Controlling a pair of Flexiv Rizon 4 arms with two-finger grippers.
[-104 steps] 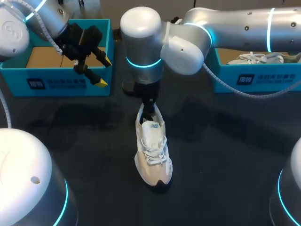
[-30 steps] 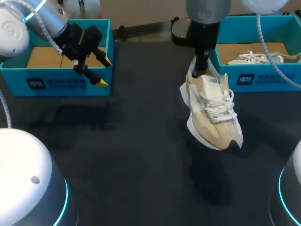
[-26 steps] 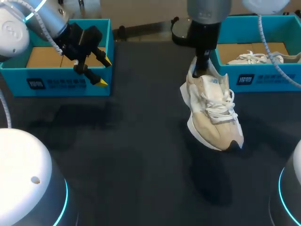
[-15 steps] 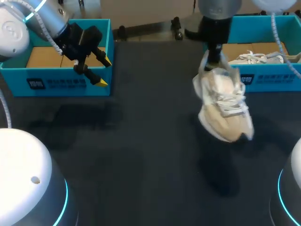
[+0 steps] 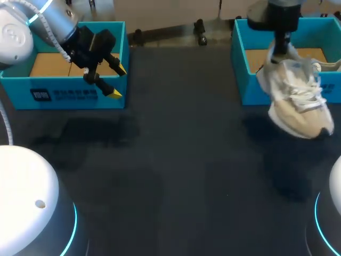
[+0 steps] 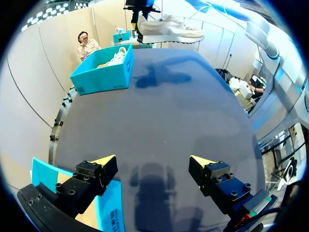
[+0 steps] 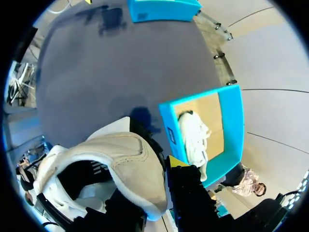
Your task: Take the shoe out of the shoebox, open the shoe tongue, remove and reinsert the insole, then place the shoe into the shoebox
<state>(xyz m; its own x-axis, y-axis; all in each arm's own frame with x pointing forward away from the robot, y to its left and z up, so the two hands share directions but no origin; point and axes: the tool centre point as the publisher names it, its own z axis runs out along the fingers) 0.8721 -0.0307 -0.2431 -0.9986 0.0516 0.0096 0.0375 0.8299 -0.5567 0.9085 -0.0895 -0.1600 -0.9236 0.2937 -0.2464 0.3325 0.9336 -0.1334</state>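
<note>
Swung right from mid-table, one shoe (image 5: pixel 298 98) hung over the right box (image 5: pixel 250 88)'s near wall, heel pinched in the right gripper (image 5: pixel 278 52). A second shoe (image 7: pixel 194 137) lay inside that box, one of two. The left gripper (image 5: pixel 117 81) hovered before the left box (image 5: pixel 69 96), fingers wide apart and empty.

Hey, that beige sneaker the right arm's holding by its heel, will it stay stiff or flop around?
Probably fairly stiff: the sneaker, held only at the heel by the right gripper, keeps its shape without sagging. It seems light, one pinch carrying it. The laces look floppy and might snag the shoebox rim.
</note>
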